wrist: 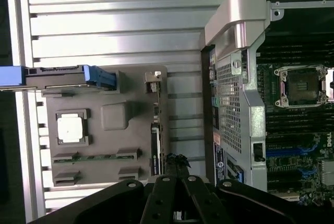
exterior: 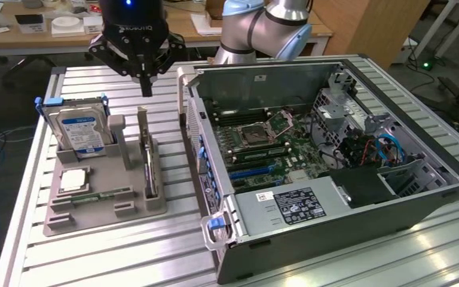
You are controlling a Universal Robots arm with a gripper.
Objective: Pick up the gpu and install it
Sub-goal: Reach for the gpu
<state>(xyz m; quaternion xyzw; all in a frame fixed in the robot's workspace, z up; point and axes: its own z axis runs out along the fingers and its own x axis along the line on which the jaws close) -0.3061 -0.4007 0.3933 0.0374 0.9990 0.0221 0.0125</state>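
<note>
Gpu (exterior: 146, 156) — upright, below closed hand (exterior: 146, 89)

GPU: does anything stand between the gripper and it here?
Nothing visible does. The shut gripper hangs in open air above the gpu, which stands on edge in the gray holder, its top edge uncovered.

1. "ROBOTIQ", in white letters, stands on the black body of the pincer (exterior: 146, 91), at 11 o'clock in the exterior view.
2. Print on the hard drive (exterior: 79, 128) and on the white sticker (exterior: 297, 204) is too small to read.
</note>
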